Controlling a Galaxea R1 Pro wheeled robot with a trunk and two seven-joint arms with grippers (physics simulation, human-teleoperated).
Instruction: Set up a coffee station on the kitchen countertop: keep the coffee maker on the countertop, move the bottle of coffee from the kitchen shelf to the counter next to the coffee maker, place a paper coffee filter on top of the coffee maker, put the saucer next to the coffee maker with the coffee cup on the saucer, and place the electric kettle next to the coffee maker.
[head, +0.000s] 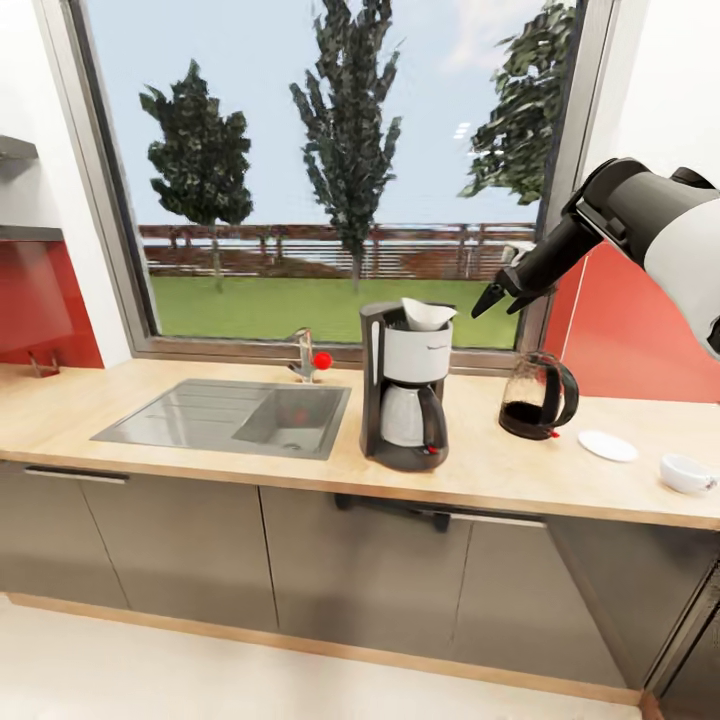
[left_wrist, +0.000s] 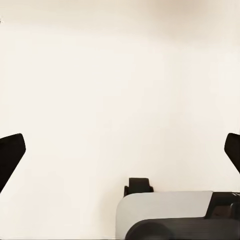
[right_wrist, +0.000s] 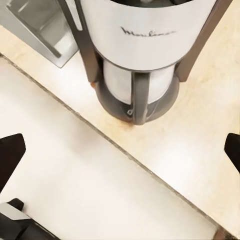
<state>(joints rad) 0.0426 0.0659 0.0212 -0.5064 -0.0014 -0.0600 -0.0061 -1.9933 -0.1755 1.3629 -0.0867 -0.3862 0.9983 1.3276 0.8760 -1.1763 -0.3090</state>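
The coffee maker (head: 404, 395) stands on the kitchen countertop (head: 180, 460) just right of the sink, with a white paper coffee filter (head: 428, 313) sticking up out of its top. To its right stands the electric kettle (head: 538, 395), then the saucer (head: 608, 445). The coffee cup (head: 688, 472) lies on the counter beyond, apart from the saucer. My right gripper (head: 496, 305) hangs open and empty in the air above the gap between coffee maker and kettle. The right wrist view looks down on the coffee maker (right_wrist: 135, 60). My left gripper (left_wrist: 120, 155) is open over pale floor. The bottle of coffee is out of view.
A steel sink (head: 230, 415) with a tap (head: 305, 355) is set into the counter at left. Dark kitchen shelf boards (head: 25, 232) hang on the left wall. A big window runs behind the counter, with red wall panels on both sides. Grey cabinet fronts stand below.
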